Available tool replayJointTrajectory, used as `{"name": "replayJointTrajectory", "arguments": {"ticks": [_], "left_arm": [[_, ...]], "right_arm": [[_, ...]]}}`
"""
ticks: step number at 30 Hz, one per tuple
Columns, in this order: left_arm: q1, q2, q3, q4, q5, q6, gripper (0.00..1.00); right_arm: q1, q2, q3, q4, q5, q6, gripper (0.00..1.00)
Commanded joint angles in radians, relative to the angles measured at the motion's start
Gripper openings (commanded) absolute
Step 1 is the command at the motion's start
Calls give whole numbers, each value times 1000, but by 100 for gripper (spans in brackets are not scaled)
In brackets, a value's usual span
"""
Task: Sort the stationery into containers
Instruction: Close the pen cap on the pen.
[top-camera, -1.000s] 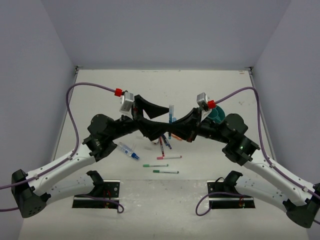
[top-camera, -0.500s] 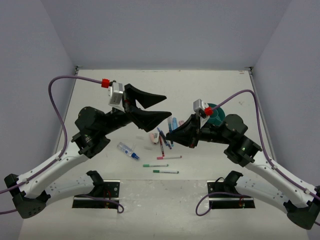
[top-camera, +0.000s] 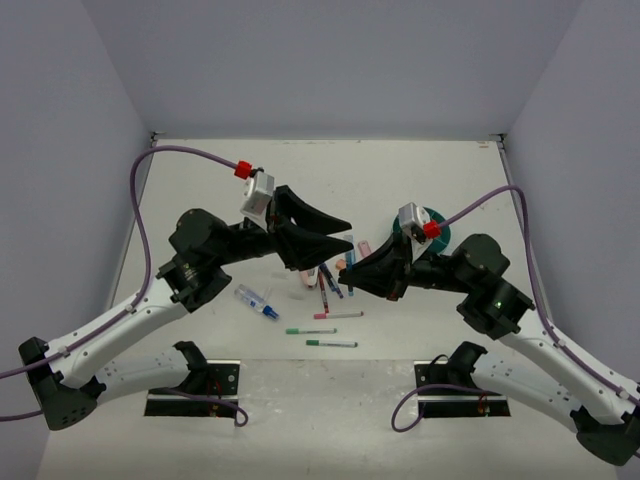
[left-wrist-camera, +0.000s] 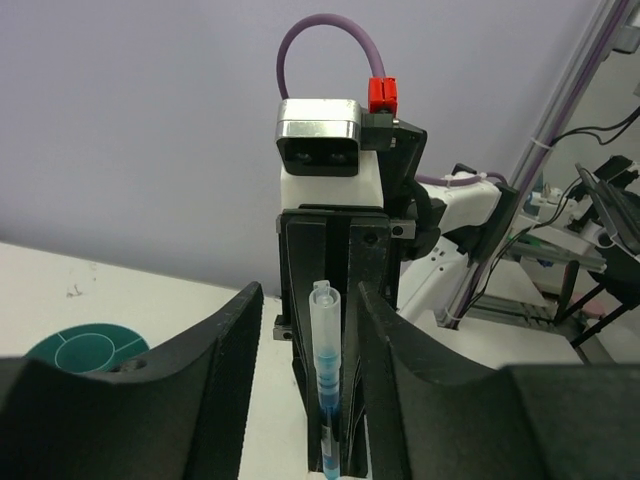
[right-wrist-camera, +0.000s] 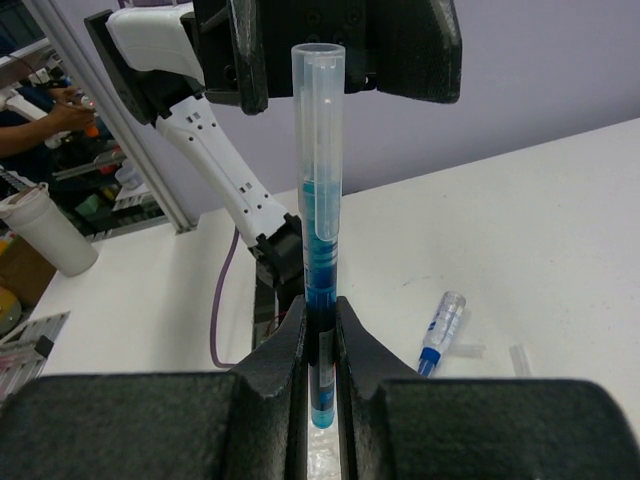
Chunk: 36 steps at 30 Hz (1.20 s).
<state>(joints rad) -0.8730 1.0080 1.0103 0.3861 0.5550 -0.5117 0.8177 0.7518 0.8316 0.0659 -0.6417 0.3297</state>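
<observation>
Change: left gripper (left-wrist-camera: 305, 300) back at top view's centre, jaws narrowing astride slim blue clear-capped plastic pen (right-wrist-camera: 318, 150), not touching.
Grip: right gripper (right-wrist-camera: 320, 320) clamps pen upright.
Meaning: probably a handover before round teal plastic cup (left-wrist-camera: 45, 350).

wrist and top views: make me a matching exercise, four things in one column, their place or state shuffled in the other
1 blue pen
2 left gripper
3 clear blue-capped tube
4 teal cup

a lying on the table by the left arm
b clamped upright in the right gripper
c standing on the table, dividers inside
d open, fingers either side of the pen

Pairs: 1-b, 2-d, 3-a, 4-c
</observation>
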Motion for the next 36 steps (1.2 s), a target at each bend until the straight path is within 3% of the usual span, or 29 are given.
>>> {"name": "replayJointTrajectory", "arguments": {"ticks": [1,5,10,16,22,29,36], "left_arm": [[-1,7,-13,43,37,-18,42],[-1,14,-25,43,59,-20,31],[-2,21,-40,44,61,-20,0],[-1,35,-78,42,-10,-36,0],[-12,90,-172,63,21,-69,0],[-133,83,-351,175,-60,-89,0],[-215,128,-476,322,-88,-146,0]], "right_arm": [[0,1,50,2,-4,-17,0],[0,-1,59,7,1,-13,0],[-1,9,83,-7,6,-20,0],[0,2,98,31,60,-2,0],[-3,0,199,58,249,-6,0],[-14,122,449,14,302,-43,0],[-54,149,483,27,312,-4,0]]}}
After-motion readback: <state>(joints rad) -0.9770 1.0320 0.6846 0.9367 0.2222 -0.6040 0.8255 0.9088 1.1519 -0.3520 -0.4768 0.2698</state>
